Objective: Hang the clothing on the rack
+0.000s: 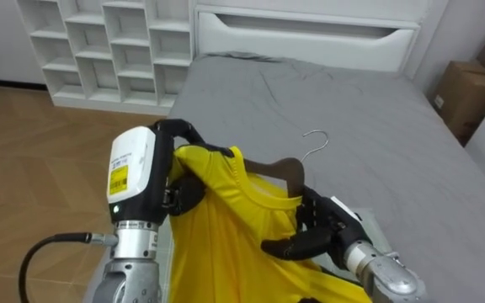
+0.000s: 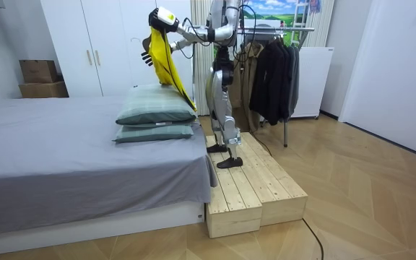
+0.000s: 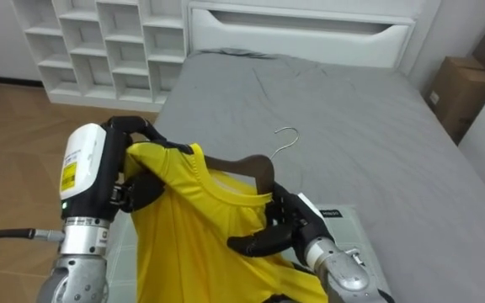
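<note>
Yellow shirt [image 1: 226, 236], wooden hanger [image 1: 286, 171] in its collar, held above the bed [image 1: 377, 126]; left hand [image 1: 185, 194] fingers clamped on one shoulder, right hand [image 1: 322, 225] fingers open beside the other. Not yet hung: clothes rack [image 2: 295, 29] beyond the bed's pillow end.

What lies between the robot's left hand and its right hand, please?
In the left eye view, the yellow shirt on its dark hanger spans the gap from the left hand to the right hand, only the left gripping it.
</note>
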